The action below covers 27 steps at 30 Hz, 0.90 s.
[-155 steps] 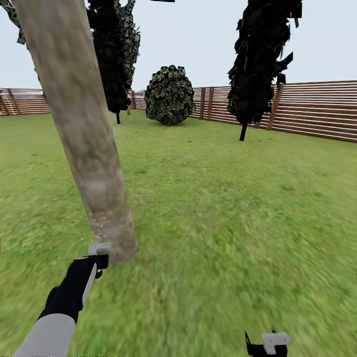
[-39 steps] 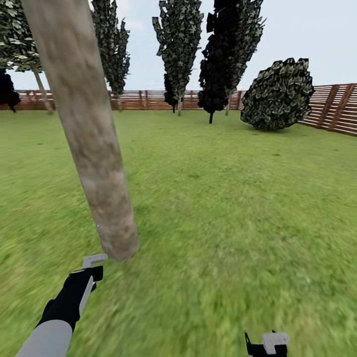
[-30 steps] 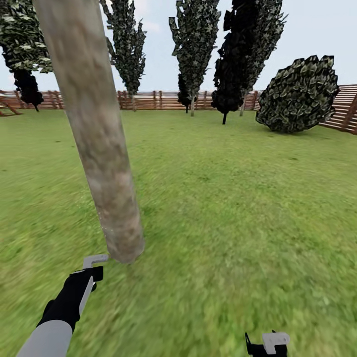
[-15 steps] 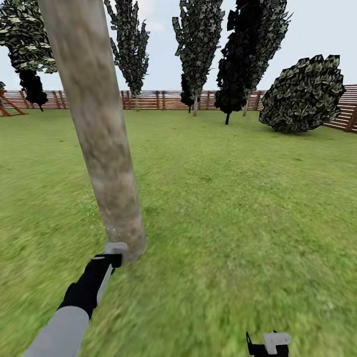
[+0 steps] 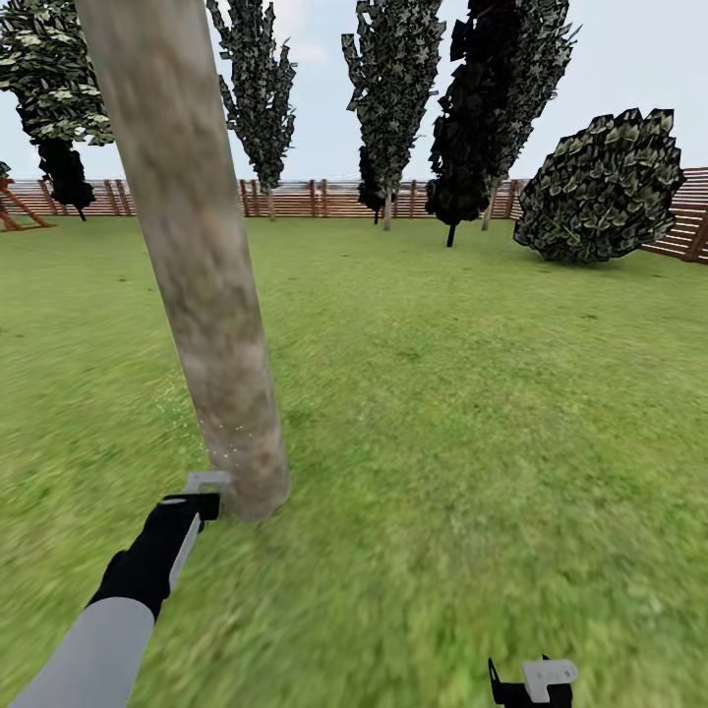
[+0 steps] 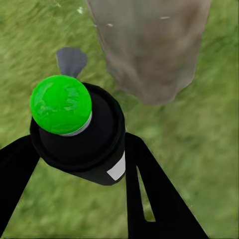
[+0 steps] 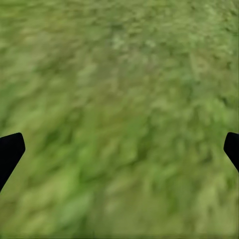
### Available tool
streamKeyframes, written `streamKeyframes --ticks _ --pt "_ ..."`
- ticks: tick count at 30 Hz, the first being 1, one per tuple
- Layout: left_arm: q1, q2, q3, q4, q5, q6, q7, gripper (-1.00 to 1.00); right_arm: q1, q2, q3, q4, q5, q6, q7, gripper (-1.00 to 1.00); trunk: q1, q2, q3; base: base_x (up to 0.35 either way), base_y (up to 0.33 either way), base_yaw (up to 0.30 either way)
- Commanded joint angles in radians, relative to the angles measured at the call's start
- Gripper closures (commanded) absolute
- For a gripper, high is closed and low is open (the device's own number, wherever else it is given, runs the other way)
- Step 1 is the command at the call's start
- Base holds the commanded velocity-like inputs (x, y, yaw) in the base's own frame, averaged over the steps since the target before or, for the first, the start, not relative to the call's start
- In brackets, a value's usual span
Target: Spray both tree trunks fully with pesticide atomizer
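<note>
Wide green lawn: open room all around thick grey-beige mottled tree trunk; brown slat fence well behind trunk.
Left gripper clamps black green-capped pesticide atomizer, nozzle near trunk base so white-yellow pesticide specks land on bark.
Right gripper spread wide, empty, over grass well apart from trunk.

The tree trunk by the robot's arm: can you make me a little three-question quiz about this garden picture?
1. True or false: the left gripper holds an atomizer with a green ball top.
2. What lies under the open right gripper?
3. Where do pale specks show: A) low on the tree trunk, B) on the fence?

Key: 1 true; 2 grass; 3 A.
</note>
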Motion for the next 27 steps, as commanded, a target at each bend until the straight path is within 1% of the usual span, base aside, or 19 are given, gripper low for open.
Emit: streamKeyframes --ticks 1,3,4,6,7,10,11,12,14,17,20,22,23,26,27 --pt "0.0 0.001 -0.002 -0.017 -0.004 0.015 -0.001 1.0 -0.001 0.0 -0.003 0.002 0.011 -0.003 -0.007 -1.0 0.0 0.0 -0.001 0.0 0.0 0.0" --pt "0.0 -0.037 -0.009 -0.061 -0.005 0.034 -0.002 1.0 -0.001 0.0 -0.003 0.002 0.011 -0.003 -0.007 -1.0 0.0 0.0 -0.001 0.0 0.0 0.0" --pt "0.0 -0.048 -0.01 -0.071 -0.006 0.043 -0.003 1.0 -0.001 0.0 -0.003 0.001 0.011 -0.003 -0.007 -1.0 0.0 0.0 -0.001 0.0 0.0 0.0" --pt "0.0 -0.058 -0.01 -0.102 -0.006 0.068 -0.003 1.0 -0.001 0.0 -0.003 0.002 0.011 -0.003 -0.007 -1.0 0.0 0.0 -0.001 0.0 0.0 0.0" --pt "-0.003 -0.047 -0.007 -0.119 -0.006 0.084 -0.003 1.0 -0.001 0.0 -0.003 0.002 0.012 -0.003 -0.007 -1.0 0.0 0.0 -0.001 0.0 0.0 0.0" --pt "-0.03 -0.001 -0.004 -0.124 -0.004 0.094 -0.009 1.0 -0.001 0.0 -0.003 0.002 0.012 -0.003 -0.007 -1.0 0.0 0.0 -0.001 0.0 0.0 0.0" --pt "-0.036 0.013 -0.003 -0.125 -0.004 0.104 -0.025 1.0 -0.001 0.0 -0.003 0.002 0.012 -0.003 -0.007 -1.0 0.0 0.0 -0.001 0.0 0.0 0.0" --pt "-0.04 0.017 -0.006 -0.127 -0.004 0.12 -0.054 1.0 -0.001 0.0 -0.003 0.003 0.012 -0.003 -0.007 -1.0 0.0 0.0 -0.001 0.0 0.0 0.0" --pt "-0.042 0.01 -0.01 -0.127 -0.005 0.13 -0.09 1.0 -0.001 0.0 -0.003 0.003 0.012 -0.003 -0.007 -1.0 0.0 0.0 -0.001 0.0 0.0 0.0" --pt "-0.047 -0.001 -0.012 -0.138 -0.007 0.135 -0.115 1.0 -0.001 0.0 -0.003 0.003 0.012 -0.003 -0.007 -1.0 0.0 0.0 -0.001 0.0 0.0 0.0" --pt "-0.054 0.012 -0.003 -0.183 -0.009 0.138 -0.116 1.0 -0.001 0.0 -0.003 0.003 0.012 -0.003 -0.007 -1.0 0.0 0.0 -0.001 -0.025 0.0 0.0" --pt "-0.054 0.019 -0.001 -0.2 -0.009 0.138 -0.117 1.0 -0.001 0.0 -0.003 0.003 0.012 -0.003 -0.007 -1.0 0.0 0.0 -0.001 -0.222 0.0 0.0" --pt "-0.054 0.019 -0.004 -0.203 -0.008 0.138 -0.117 1.0 -0.001 0.0 -0.003 0.003 0.012 -0.003 -0.007 -1.0 0.0 0.0 -0.001 -0.234 0.0 0.0" --pt "-0.056 0.005 -0.011 -0.206 -0.009 0.139 -0.117 1.0 -0.001 0.0 -0.003 0.003 0.012 -0.003 -0.007 -1.0 0.0 0.0 -0.001 -0.102 0.0 0.0" --pt "-0.058 -0.01 -0.016 -0.207 -0.01 0.14 -0.118 1.0 -0.001 0.0 -0.003 0.003 0.012 -0.003 -0.007 -1.0 0.0 0.0 -0.001 -0.02 0.0 0.0"
